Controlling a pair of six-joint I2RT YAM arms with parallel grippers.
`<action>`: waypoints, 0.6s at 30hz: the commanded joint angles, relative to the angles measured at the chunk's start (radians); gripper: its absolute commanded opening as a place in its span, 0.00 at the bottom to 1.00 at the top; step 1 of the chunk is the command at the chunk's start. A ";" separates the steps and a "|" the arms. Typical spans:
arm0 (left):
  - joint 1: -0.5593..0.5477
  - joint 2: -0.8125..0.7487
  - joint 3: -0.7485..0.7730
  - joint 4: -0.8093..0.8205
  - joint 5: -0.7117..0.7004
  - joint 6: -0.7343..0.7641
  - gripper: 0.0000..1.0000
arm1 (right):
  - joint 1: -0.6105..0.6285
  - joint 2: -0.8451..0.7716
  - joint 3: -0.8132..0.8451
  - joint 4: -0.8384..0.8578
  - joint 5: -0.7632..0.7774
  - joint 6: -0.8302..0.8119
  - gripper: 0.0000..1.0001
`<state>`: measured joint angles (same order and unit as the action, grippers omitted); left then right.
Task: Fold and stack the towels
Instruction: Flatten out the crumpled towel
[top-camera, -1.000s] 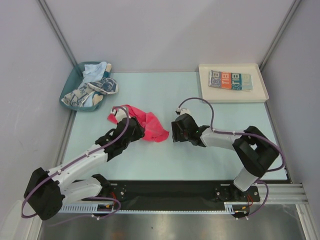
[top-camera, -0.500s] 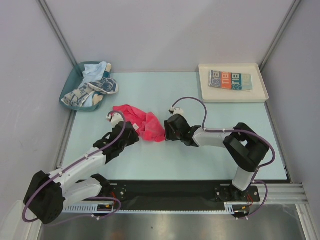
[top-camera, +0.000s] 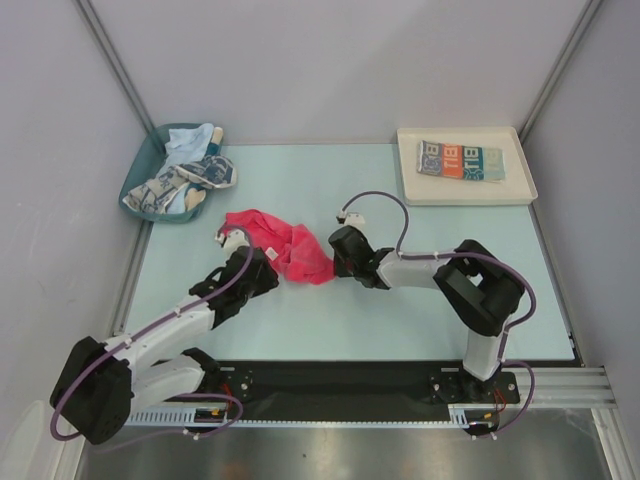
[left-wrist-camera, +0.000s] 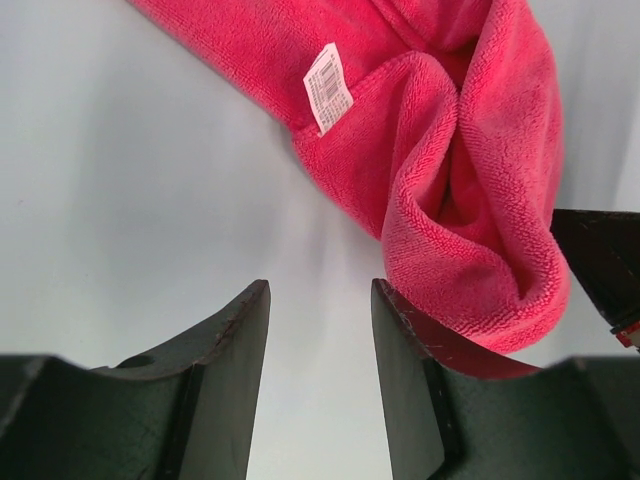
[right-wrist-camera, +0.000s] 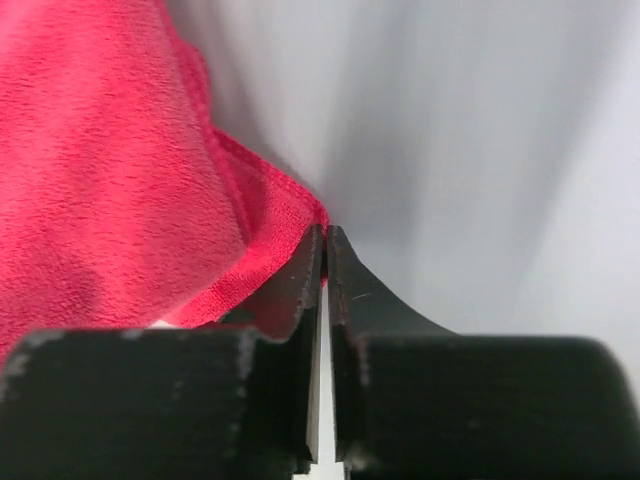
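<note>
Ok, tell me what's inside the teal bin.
The teal bin holds a crumpled blue-and-white patterned towel, with a pale blue towel at its far end. Together they cover the bin's floor, so anything lying beneath them cannot be seen.

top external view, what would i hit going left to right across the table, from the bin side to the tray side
teal bin holding crumpled towels → red-pink towel → right gripper at that towel's right edge → white tray with the folded lettered towel
</note>
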<state>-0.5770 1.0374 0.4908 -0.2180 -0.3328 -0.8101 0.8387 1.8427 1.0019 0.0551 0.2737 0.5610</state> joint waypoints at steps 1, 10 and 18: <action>0.017 0.019 -0.012 0.051 0.031 0.023 0.51 | 0.002 -0.089 -0.028 -0.030 0.110 0.027 0.00; 0.017 0.134 -0.020 0.184 0.146 0.075 0.49 | 0.022 -0.491 -0.111 -0.290 0.346 0.013 0.00; 0.016 0.263 0.003 0.270 0.199 0.095 0.47 | 0.008 -0.471 -0.098 -0.339 0.430 -0.012 0.00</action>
<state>-0.5674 1.2778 0.4767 -0.0303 -0.1688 -0.7418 0.8528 1.3483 0.8974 -0.2413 0.6056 0.5602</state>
